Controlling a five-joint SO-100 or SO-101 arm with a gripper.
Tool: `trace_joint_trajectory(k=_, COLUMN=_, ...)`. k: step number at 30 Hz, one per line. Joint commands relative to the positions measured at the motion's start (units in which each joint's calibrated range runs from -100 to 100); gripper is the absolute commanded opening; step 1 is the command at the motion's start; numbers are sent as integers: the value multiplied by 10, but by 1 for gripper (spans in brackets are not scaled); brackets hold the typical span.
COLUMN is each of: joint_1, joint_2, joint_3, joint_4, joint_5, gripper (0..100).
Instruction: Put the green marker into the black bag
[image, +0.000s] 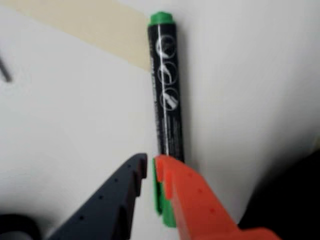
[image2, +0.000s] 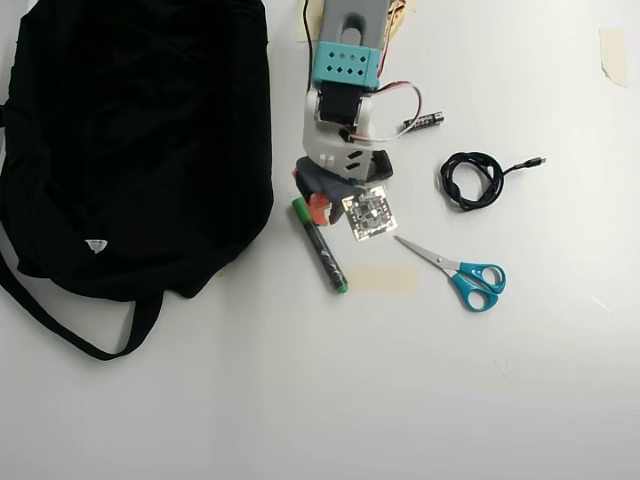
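1. White tabletop (image2: 300, 400) lies bare across the whole lower part of the overhead view – open room on that side.
2. Left in that view, the black bag (image2: 130, 140) spreads wide, its strap looping toward the lower left; its right edge runs near the green marker (image2: 319, 244), the two apart.
3. Right of the marker sit a strip of tan tape (image2: 385, 279), the teal-handled scissors (image2: 458, 271) and a coiled black cable (image2: 475, 180), each clear of the others.
4. The marker lies flat and slanted, its upper end under the gripper (image: 151, 161).
5. Seen from the wrist view, the jaws stand slightly parted – dark finger (image: 120, 200) on the left, orange finger (image: 195, 200) on the right, over the marker's green near end.
6. Whether the orange finger touches the marker I cannot tell; the jaws do not pinch it.
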Motion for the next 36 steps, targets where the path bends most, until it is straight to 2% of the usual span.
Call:
trace_joint_trajectory(k=1, joint_1=9, joint_2=22, joint_3=-47, joint_4=-8, joint_5=9, gripper=3)
trace_joint_trajectory(k=5, joint_1=9, joint_2=25, joint_3=-51, joint_4=-4, joint_5=26, gripper=3)
trace_joint_trajectory(k=13, joint_1=15, joint_2=26, joint_3=-44, joint_4=-1, joint_5=26, gripper=3)
trace_joint_trajectory(k=18, joint_1=28, joint_2=30, joint_3=-43, joint_4=0, joint_5=27, gripper=11)
trace_joint_trajectory(k=27, joint_1=38, joint_2=31, joint_3=-47, joint_4=17, joint_5=42, gripper=12)
trace_joint_trajectory(k=36, joint_1=31, joint_2=30, joint_3=-48, joint_4=65, joint_5=46, gripper=30)
